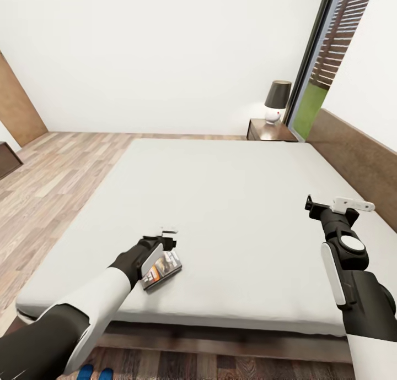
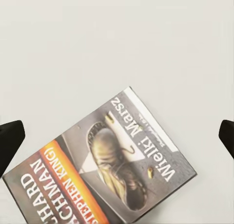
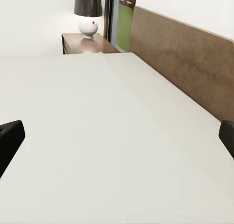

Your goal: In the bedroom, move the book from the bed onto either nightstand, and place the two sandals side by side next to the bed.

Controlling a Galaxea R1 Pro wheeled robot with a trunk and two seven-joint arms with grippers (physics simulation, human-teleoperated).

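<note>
The bed (image 1: 231, 204) spreads its light-grey mattress wide, with the nightstand (image 1: 270, 131) and its lamp (image 1: 277, 101) at the far corner by the headboard (image 1: 358, 159). The left gripper (image 1: 165, 242) hangs spread over the book (image 1: 161, 269) — lying flat near the mattress's near edge. The right gripper (image 1: 339, 204) is spread too — holding nothing, above bare mattress. Blue sandals (image 1: 94, 373) peek out on the floor.

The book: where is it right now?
In the head view the book lies on the mattress near the bed's front edge, left side, under the open left tool.
</note>
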